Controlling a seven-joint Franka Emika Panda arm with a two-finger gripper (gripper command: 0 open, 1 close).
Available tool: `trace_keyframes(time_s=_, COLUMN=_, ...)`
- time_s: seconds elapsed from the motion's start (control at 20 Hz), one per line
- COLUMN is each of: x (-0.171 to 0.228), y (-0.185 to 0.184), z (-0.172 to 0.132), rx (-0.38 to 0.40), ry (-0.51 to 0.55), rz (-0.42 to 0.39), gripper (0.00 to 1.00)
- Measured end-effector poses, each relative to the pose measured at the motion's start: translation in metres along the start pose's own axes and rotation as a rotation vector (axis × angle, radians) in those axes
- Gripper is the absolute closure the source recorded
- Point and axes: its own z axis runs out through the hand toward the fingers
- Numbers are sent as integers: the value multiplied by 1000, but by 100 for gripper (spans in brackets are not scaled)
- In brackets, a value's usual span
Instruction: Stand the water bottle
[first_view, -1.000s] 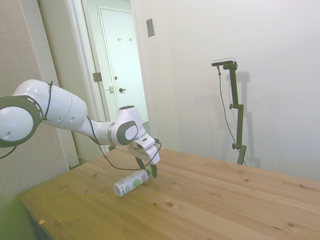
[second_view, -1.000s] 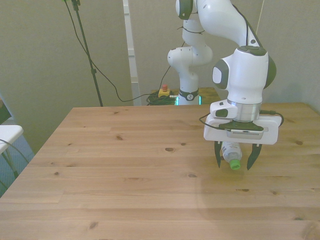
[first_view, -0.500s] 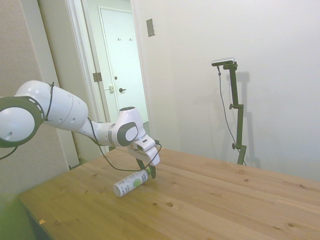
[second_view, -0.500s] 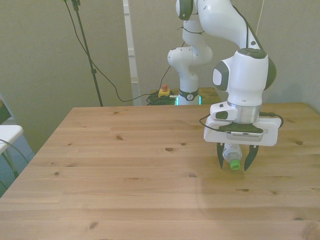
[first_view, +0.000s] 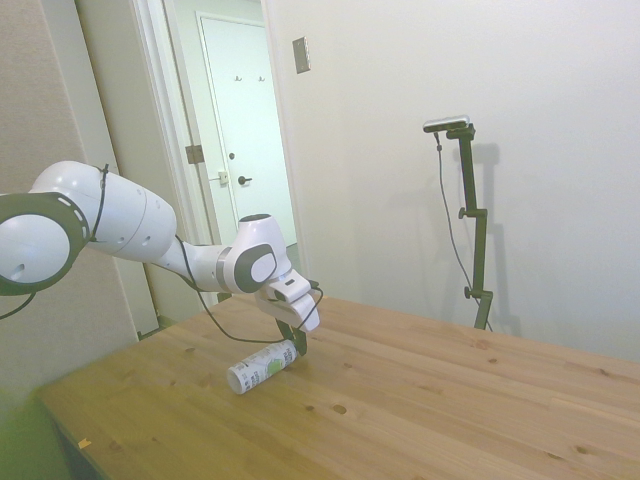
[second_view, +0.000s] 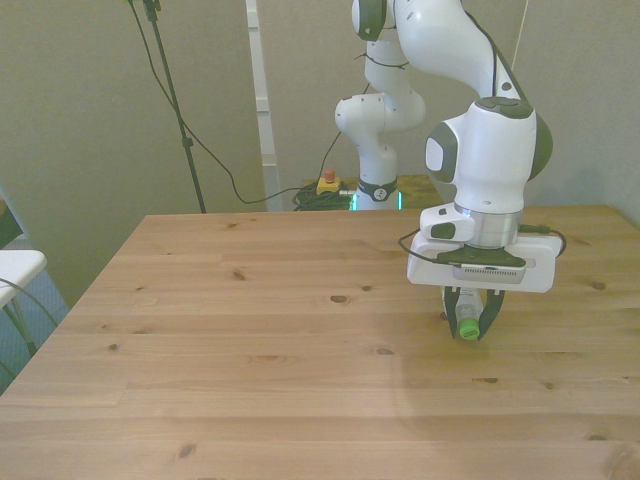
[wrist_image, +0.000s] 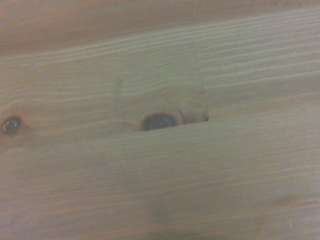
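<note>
The water bottle (first_view: 261, 366) lies on its side on the wooden table (first_view: 420, 400), white label with green markings facing up. Its green cap (second_view: 468, 327) points toward the table's near side in the front view. My gripper (second_view: 467, 322) is down at table level with both fingers pressed against the bottle's neck, shut on it just behind the cap. From the side, the gripper (first_view: 297, 343) sits over the cap end and the bottle's base points away from it. Bare wood grain with a dark knot (wrist_image: 160, 121) fills the wrist view; the bottle does not show there.
A white object (second_view: 18, 268) stands off the table at the front view's left edge. A small orange scrap (first_view: 84, 443) lies near the table's corner in the side view.
The fingers have come together from wide apart to tight against the bottle's neck. The bottle still lies flat in the same spot.
</note>
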Motion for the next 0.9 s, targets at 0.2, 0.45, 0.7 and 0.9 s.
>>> trace_keyframes(time_s=0.2, x=1, y=0, z=-1, rx=1, ry=0, rz=0, gripper=100)
trace_keyframes(time_s=0.45, x=6, y=2, z=-11, rx=14, ry=10, rz=-9, gripper=100)
trace_keyframes(time_s=0.7, x=6, y=0, z=-64, rx=69, ry=41, rz=-32, gripper=100)
trace_keyframes(time_s=0.9, x=4, y=0, z=-107, rx=110, ry=73, rz=-49, gripper=100)
